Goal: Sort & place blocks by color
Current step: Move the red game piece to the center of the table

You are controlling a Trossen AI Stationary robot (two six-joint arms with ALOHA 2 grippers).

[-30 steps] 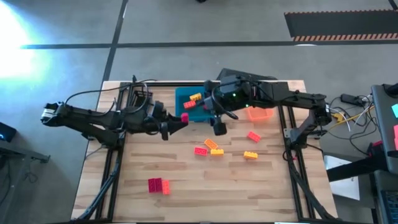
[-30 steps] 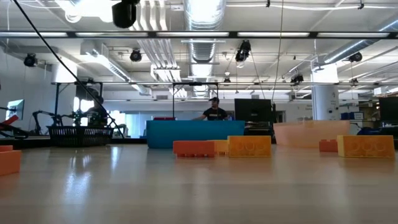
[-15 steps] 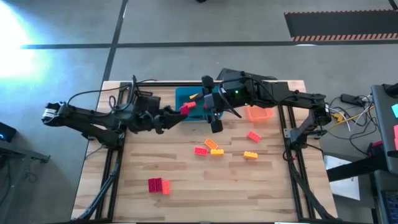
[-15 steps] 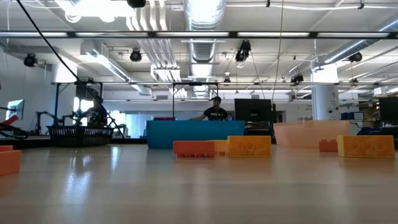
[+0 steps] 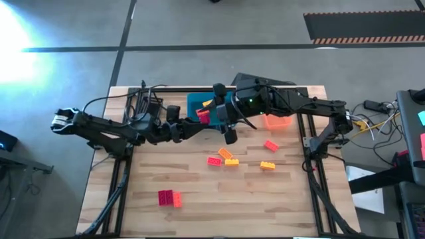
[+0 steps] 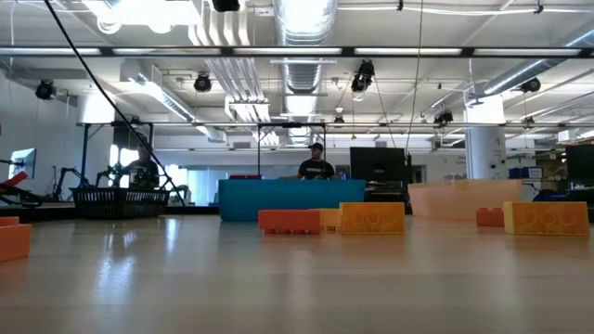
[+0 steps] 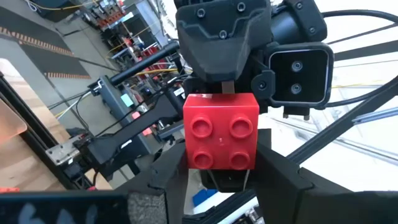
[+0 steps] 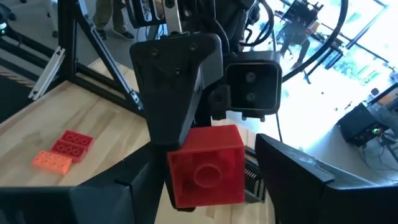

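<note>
Red block (image 7: 221, 131): four studs, no lettering readable; both grippers' jaws flank it.

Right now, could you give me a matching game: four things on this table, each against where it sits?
Things:
1. small red studded plastic brick
2. blue plastic tray
3. pale orange plastic tray
4. magenta-and-red pair of bricks

Places:
A. alone on the wood, far from both trays
B. under the right arm
C. gripped in the left claw, above the table
D. at the table's far edge, below the held brick

Pairs: 1-C, 2-D, 3-B, 4-A
</note>
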